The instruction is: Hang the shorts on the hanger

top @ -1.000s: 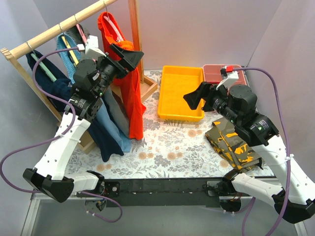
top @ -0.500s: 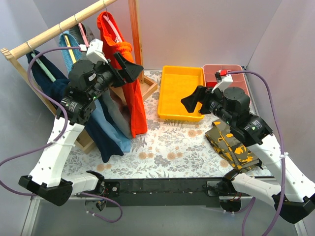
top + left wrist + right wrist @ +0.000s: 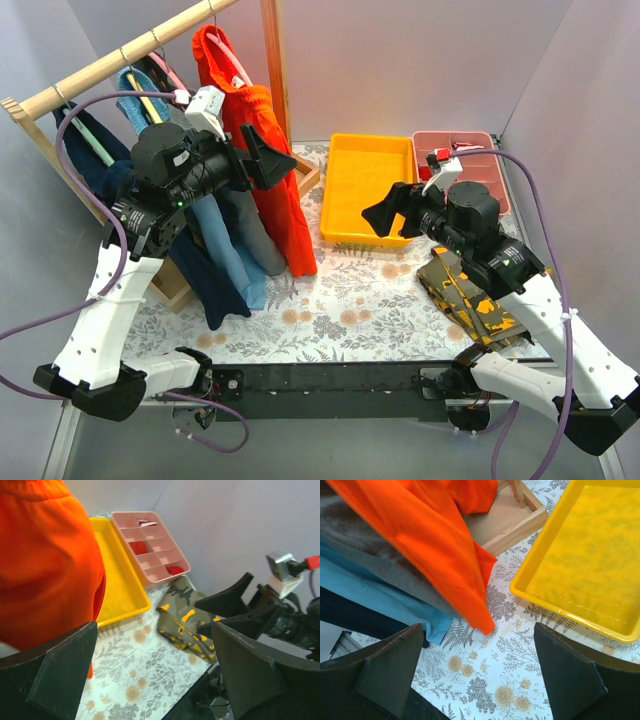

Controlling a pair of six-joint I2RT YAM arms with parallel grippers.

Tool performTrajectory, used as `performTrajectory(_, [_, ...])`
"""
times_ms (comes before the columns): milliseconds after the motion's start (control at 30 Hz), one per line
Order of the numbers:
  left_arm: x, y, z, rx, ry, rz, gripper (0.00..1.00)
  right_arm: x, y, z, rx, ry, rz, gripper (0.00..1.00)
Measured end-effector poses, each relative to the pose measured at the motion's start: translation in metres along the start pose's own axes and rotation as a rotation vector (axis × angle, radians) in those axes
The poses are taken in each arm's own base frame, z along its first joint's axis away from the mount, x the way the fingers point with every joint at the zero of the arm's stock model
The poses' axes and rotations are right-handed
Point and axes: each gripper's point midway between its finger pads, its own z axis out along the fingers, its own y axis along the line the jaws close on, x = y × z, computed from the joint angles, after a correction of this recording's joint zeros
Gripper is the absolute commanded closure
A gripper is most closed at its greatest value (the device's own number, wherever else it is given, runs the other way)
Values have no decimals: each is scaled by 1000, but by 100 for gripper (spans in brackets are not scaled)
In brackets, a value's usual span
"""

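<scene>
The orange-red shorts [image 3: 268, 170] hang on the pink hanger [image 3: 228, 55] from the wooden rail [image 3: 120, 55] at the back left. They also show in the left wrist view [image 3: 45, 565] and in the right wrist view [image 3: 430, 545]. My left gripper [image 3: 268, 158] is open and empty, right beside the hanging shorts, its jaws wide apart. My right gripper [image 3: 392, 212] is open and empty, held above the mat near the yellow tray's front edge, right of the shorts.
Blue and grey garments [image 3: 225, 250] hang beside the shorts on the rack. A yellow tray [image 3: 368, 185] and a pink compartment box [image 3: 470, 160] stand at the back. A camouflage garment [image 3: 470, 290] lies at the right. The rack's wooden base [image 3: 305, 180] sits by the tray.
My left gripper has pulled back and down from the shorts' top. The shorts have swung slightly to the right. My right gripper has shifted slightly left.
</scene>
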Motion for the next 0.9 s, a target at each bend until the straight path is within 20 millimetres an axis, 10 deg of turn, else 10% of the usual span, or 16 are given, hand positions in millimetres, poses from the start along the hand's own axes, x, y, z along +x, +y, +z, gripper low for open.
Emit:
performTrajectory(167, [11, 11, -3, -44, 33, 22, 2, 7, -1, 2, -10, 14, -8, 1])
performTrajectory(300, [32, -18, -1, 41, 89, 67, 2, 9, -9, 1, 26, 7, -19, 2])
performTrajectory(500, [135, -86, 13, 202, 279, 139, 2, 22, -36, -1, 129, -11, -23, 2])
performTrajectory(733, [273, -4, 45, -36, 460, 107, 2, 97, -90, -13, 276, 70, 3, 1])
performTrajectory(900, [321, 29, 47, -96, 475, 61, 2, 116, -109, -29, 329, 52, 22, 1])
